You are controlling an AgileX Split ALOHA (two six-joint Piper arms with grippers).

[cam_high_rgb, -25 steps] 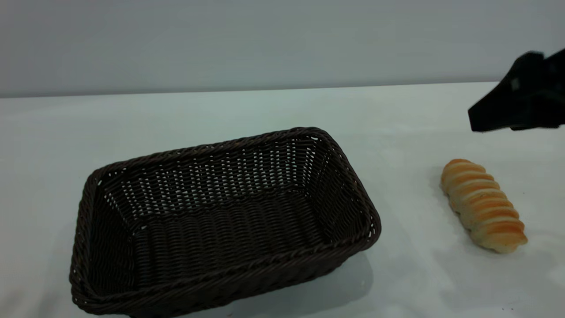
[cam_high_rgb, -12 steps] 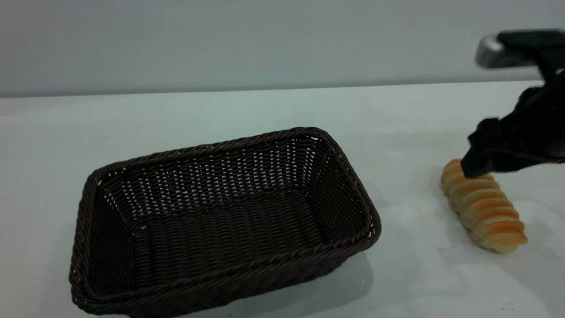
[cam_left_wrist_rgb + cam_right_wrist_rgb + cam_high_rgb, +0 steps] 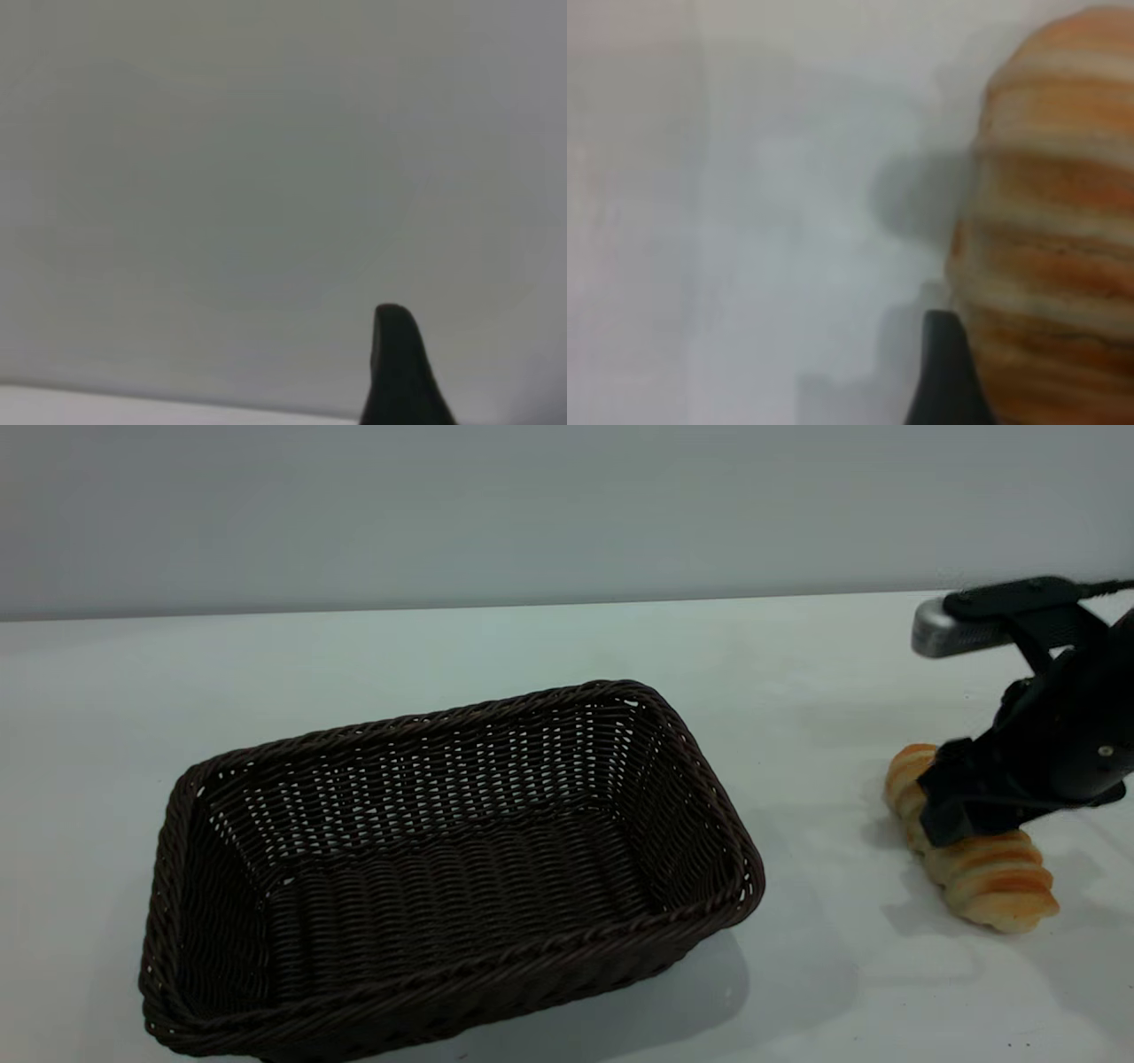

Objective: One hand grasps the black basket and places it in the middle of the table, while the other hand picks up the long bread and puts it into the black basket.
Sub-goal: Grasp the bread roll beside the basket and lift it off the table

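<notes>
The black basket (image 3: 425, 722) stands empty on the white table (image 3: 797, 664), left of centre. The long bread (image 3: 997, 877) lies on the table at the right, well apart from the basket. My right gripper (image 3: 950, 822) is down over the middle of the bread, open, with the loaf between its jaws. In the right wrist view the bread (image 3: 1054, 221) fills one side and one dark finger (image 3: 943, 372) sits right against its flank; the other finger is hidden. My left gripper is out of the exterior view; the left wrist view shows only one finger (image 3: 399, 363) against the grey wall.
A grey wall (image 3: 532, 505) rises behind the table's far edge. Bare tabletop lies between the basket and the bread (image 3: 824, 806).
My right gripper came down from above and behind the bread onto its middle. The bread and the basket have not moved.
</notes>
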